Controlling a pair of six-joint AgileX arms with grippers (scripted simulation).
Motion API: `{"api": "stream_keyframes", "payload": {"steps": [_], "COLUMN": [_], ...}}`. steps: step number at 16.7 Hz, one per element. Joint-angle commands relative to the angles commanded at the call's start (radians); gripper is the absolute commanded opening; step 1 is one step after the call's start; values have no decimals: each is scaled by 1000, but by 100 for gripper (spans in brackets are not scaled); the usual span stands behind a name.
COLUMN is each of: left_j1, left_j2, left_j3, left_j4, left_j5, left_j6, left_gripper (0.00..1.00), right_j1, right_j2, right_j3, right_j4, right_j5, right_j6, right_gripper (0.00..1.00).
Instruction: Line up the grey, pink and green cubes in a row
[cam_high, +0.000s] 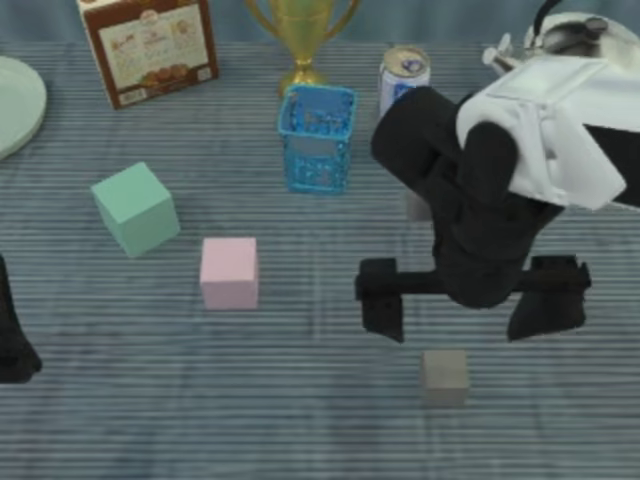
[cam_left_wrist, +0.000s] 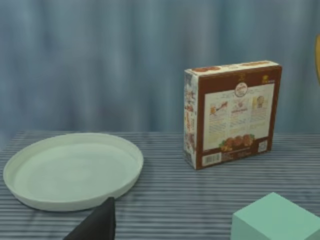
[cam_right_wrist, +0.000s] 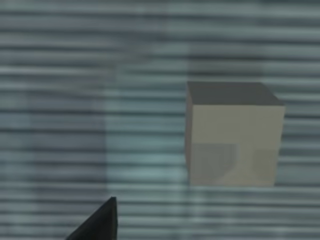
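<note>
Your right tool hangs wide open and empty above the surface. The grey cube sits just below it; the pink cube and green cube lie well off to its left. I cannot tell your left tool's state.

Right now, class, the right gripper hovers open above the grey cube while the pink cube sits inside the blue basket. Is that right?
Not quite. The pink cube is not in the blue basket; it rests on the striped table, apart from the basket, as the top view shows. The rest holds: the right gripper hovers open above the grey cube.
</note>
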Motion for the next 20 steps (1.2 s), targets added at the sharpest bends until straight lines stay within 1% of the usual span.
{"api": "stream_keyframes", "payload": {"steps": [5, 9, 12, 15, 17, 20], "left_j1": [-3, -45, -95, -155, -198, -265], "left_j2": [10, 156, 376, 675, 901, 1247], "left_j3": [10, 154, 350, 585, 750, 995], "left_j4": [-7, -104, -234, -396, -514, -693], "left_j5": [1, 3, 2, 0, -1, -2], "left_j6": [-3, -43, -96, -160, -204, -271], "left_gripper": [100, 100, 100, 100, 100, 100], "right_j1": [-4, 6, -7, -51, -101, -207], "right_j2": [-6, -145, -351, -616, -806, -1096], "right_j3": [-11, -132, -291, -491, -639, -870], "right_j4": [9, 96, 208, 339, 433, 584], "right_j5": [0, -5, -10, -19, -26, -35], "right_j6": [-5, -64, -138, -225, -289, -392], "right_gripper": [100, 100, 100, 100, 100, 100]}}
